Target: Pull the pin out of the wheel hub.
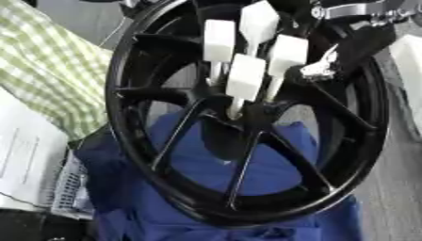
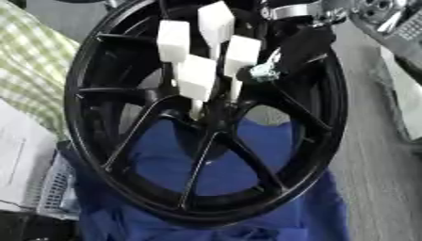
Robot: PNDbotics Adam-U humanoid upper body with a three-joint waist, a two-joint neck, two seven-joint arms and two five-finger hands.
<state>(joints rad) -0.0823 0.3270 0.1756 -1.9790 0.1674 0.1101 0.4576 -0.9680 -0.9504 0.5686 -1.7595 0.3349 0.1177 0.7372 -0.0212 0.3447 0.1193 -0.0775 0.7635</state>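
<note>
A black wheel (image 1: 247,117) with thin spokes fills most of both views. It stands tilted over a blue cloth (image 1: 206,169), which shows through the gaps between the spokes and below the rim. The hub (image 1: 239,110) is at the middle of the wheel, a little above the centre of the view.

4 white pins stick out of the hub toward the camera. Each one has a white block-shaped head and a thin pale shaft that goes down into the hub. The left pin (image 1: 219,40) and the top pin (image 1: 258,21) are the highest. The right pin (image 1: 288,54) is just beside the robot's arm. The front pin (image 1: 246,77) is the lowest, and its shaft meets the hub close to the centre. All 4 are seated in the hub; none is out.

The right arm comes in from the upper right corner, black with a silver joint. The right hand (image 1: 326,63) lies against the upper right part of the wheel, just beside the right pin. I can see a silver piece at its end, but I cannot tell whether the fingers are spread, pressed together or pinching anything.

At the left edge there is a green checked cloth (image 1: 49,70), and under it white paper (image 1: 25,160). The grey worktop (image 2: 371,164) shows along the right edge.
</note>
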